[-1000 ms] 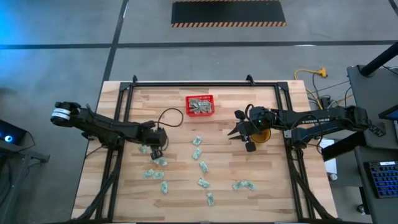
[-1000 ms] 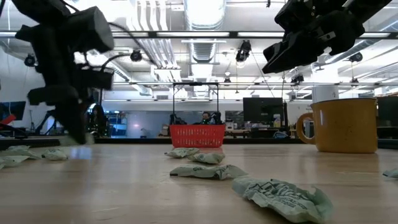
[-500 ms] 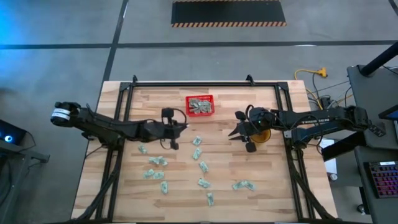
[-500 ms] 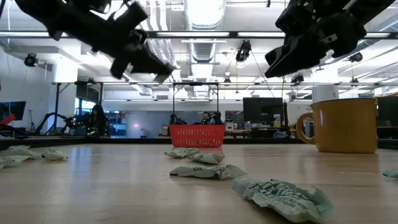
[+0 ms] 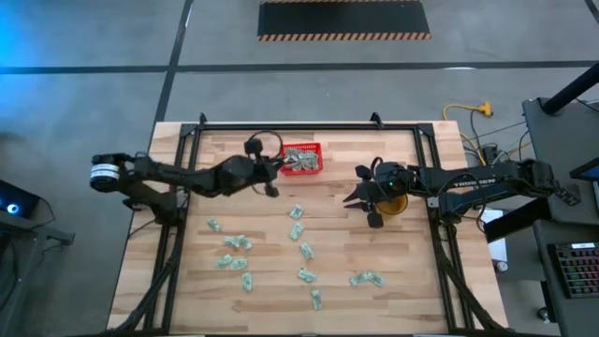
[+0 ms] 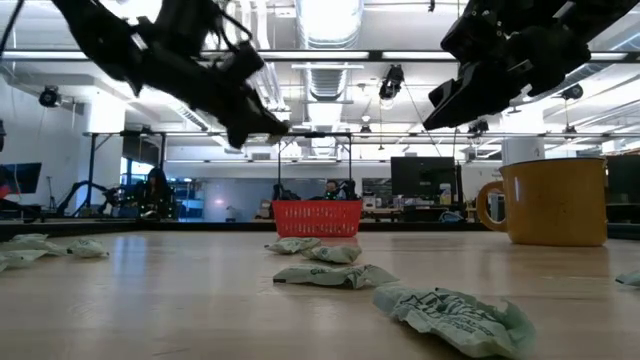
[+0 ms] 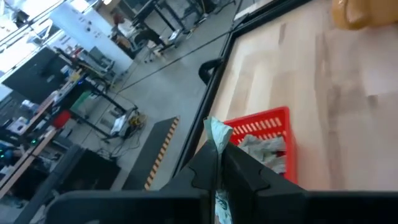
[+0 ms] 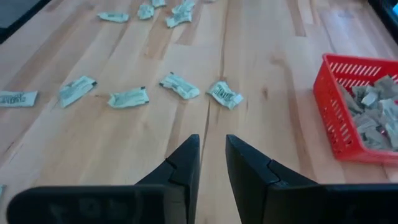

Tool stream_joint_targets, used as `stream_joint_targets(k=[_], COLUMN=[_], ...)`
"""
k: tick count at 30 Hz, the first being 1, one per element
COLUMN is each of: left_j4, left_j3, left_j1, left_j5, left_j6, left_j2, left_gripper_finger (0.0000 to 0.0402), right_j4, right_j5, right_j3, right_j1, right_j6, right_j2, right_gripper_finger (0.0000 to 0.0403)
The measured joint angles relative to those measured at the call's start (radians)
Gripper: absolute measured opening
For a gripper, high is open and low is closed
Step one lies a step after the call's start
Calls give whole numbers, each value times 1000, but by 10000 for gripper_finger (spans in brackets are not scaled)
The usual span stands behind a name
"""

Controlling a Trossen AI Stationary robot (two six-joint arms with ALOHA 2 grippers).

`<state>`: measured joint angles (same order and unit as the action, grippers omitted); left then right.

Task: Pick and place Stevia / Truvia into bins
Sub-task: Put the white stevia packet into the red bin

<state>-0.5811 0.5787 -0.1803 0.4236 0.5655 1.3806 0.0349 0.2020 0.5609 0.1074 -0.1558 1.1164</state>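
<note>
My left pincer [image 7: 219, 163], clamped on one edge of a thin, limp, featherlight Stevia sachet [image 7: 217, 135], hangs just beside the red basket [image 5: 301, 159]; my right pincer [image 8: 210, 163], jaws slightly apart and empty, waits beside the basket's other side.

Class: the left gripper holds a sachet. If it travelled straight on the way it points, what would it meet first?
Probably not the red basket: the left gripper, shut on a sachet, points nearly level and would pass over the rim, though depth is uncertain.
</note>
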Motion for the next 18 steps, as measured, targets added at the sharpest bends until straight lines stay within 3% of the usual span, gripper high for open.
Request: stream_joint_targets(k=[5, 12, 18], left_j4=[-102, -90, -89], left_j3=[44, 155, 224], left_j1=[-99, -163, -167], left_j5=[-106, -114, -101], left_j6=[21, 22, 22], left_j2=[151, 345, 435], left_gripper_finger=[6, 6, 6], right_j4=[-39, -48, -49], right_j5=[-1, -3, -3], right_j3=[-6, -6, -6], right_j1=[0, 0, 0], right_j6=[-2, -9, -9], right_j2=[0, 0, 0], right_gripper_finger=[64, 64, 65])
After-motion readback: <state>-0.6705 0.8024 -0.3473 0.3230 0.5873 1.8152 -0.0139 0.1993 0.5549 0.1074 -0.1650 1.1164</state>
